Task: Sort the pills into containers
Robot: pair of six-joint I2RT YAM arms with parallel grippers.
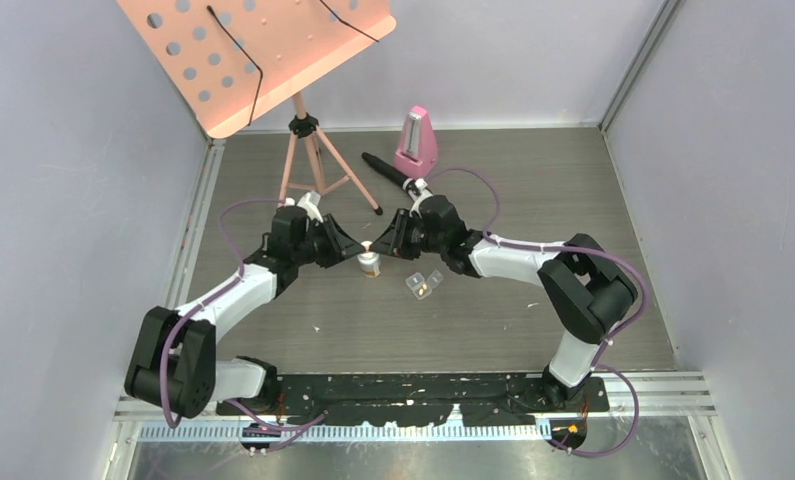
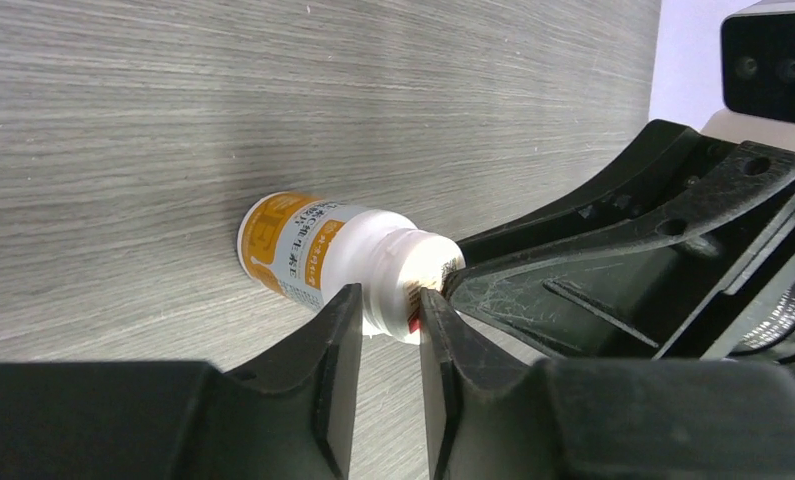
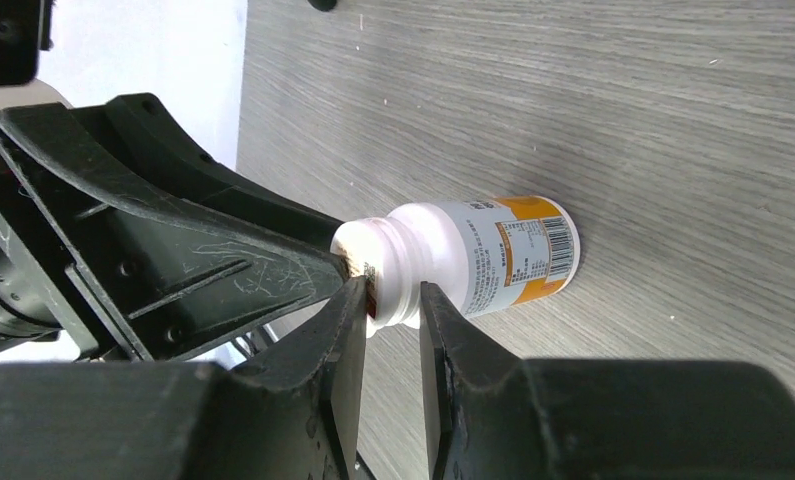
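Clear pill box [image 1: 424, 284] sits near the bottle [image 1: 369, 264], w/ a tiny orange pill [image 1: 423, 291] in it; which half, can't tell. L gripper [image 2: 390, 305] & R gripper [image 3: 391, 300] both have their fingertips at the bottle's top.

light: bright, even, from above | shadows: soft and faint on the table [image 1: 493, 320] | glare: weak sheen on the bottle [image 3: 443, 245] | focus: near fingers [image 2: 313, 400] slightly soft, overhead view sharp
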